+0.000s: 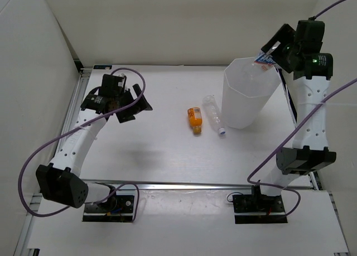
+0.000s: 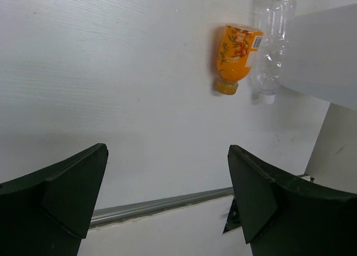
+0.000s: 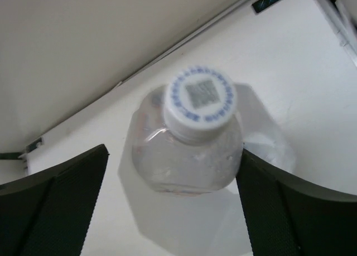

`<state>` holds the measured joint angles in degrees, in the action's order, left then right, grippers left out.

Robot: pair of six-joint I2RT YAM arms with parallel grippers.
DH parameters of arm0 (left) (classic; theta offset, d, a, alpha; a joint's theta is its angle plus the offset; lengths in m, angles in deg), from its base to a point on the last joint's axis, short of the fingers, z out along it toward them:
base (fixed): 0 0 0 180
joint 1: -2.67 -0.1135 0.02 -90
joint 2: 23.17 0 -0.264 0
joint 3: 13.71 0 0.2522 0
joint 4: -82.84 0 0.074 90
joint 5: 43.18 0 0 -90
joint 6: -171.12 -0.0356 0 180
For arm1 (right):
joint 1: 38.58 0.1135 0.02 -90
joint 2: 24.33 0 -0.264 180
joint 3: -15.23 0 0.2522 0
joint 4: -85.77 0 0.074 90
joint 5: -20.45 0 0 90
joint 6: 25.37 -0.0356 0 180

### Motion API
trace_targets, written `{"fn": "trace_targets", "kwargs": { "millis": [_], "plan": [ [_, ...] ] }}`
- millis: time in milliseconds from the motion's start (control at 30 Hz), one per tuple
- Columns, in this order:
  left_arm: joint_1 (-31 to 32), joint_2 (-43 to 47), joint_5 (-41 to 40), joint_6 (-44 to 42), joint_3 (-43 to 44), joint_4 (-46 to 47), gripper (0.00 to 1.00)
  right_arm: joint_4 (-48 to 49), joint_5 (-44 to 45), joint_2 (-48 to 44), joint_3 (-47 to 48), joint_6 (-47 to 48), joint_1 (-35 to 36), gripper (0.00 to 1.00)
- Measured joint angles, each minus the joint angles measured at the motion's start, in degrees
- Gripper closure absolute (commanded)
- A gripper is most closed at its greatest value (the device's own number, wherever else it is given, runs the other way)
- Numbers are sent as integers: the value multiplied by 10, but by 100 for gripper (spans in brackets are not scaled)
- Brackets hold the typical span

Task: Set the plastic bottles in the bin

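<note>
The white faceted bin [image 1: 245, 94] stands at the back right. My right gripper [image 1: 272, 51] hovers over its rim with jaws wide apart. A clear bottle with a blue-white label [image 1: 262, 61] sits between them, tipped into the bin's mouth. In the right wrist view the bottle [image 3: 189, 150], white cap toward the camera, touches only the right finger [image 3: 268, 194], above the bin [image 3: 268, 147]. An orange bottle [image 1: 194, 120] and a clear bottle [image 1: 212, 113] lie side by side left of the bin. My left gripper [image 1: 136, 102] is open and empty at the far left. The short blue-labelled bottle is the one between my right gripper's jaws.
The left wrist view shows the orange bottle [image 2: 235, 55], the clear bottle [image 2: 271, 38] and the bin's wall [image 2: 329, 55] ahead of the open left gripper [image 2: 167, 155]. A metal rail [image 1: 195, 185] runs along the table's near edge. White walls enclose the back and sides.
</note>
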<state>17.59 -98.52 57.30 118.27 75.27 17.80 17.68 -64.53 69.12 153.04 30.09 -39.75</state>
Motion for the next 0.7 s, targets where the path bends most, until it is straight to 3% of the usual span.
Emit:
{"fn": "trace_targets", "kwargs": {
  "millis": [200, 400, 567, 700],
  "plan": [
    [23, -101, 10, 8, 91, 16, 0, 5, 13, 12, 35, 35, 1, 0],
    [83, -304, 23, 25, 292, 40, 0, 0, 5, -123, -99, 19, 3, 0],
    [123, -475, 88, 29, 441, 57, 0, -2, -10, -178, -113, 17, 4, 0],
    [151, -549, 102, 28, 460, 54, 0, -3, -18, -180, -111, 17, 4, 0]
  ]
}}
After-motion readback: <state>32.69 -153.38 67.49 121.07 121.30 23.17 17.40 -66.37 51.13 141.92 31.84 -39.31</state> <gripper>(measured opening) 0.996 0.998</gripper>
